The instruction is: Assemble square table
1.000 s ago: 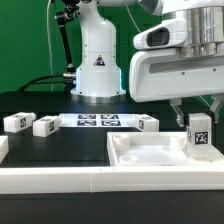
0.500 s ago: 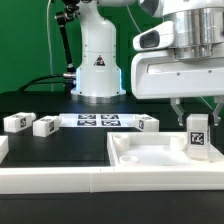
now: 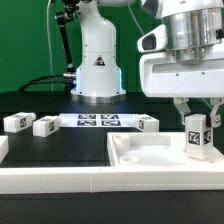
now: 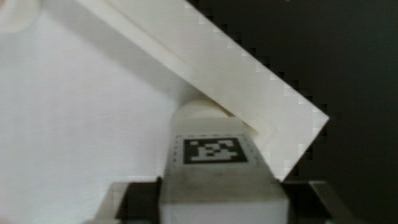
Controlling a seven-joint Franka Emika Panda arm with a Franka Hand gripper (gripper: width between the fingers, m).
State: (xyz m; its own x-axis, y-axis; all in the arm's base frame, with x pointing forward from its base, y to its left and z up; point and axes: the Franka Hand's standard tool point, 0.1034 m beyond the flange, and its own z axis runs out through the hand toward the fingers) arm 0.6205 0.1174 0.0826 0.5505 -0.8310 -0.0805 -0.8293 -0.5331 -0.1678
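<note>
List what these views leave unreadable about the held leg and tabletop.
- Exterior view: whether the leg touches the tabletop; white on white, too small.
- Exterior view: tabletop's right side, cut off by the frame.
- Wrist view: gripper mostly cut off by the frame; leg's far end blurred.

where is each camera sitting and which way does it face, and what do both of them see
Exterior view: off the arm, low at the black table's near side, facing the robot's base; shows the arm and pincer.
Wrist view: on the wrist, looking down along the pincer's fingers onto the slab; of the arm, only the fingers show.
Shared: the tagged leg clamped in the pincer, at the white slab.
</note>
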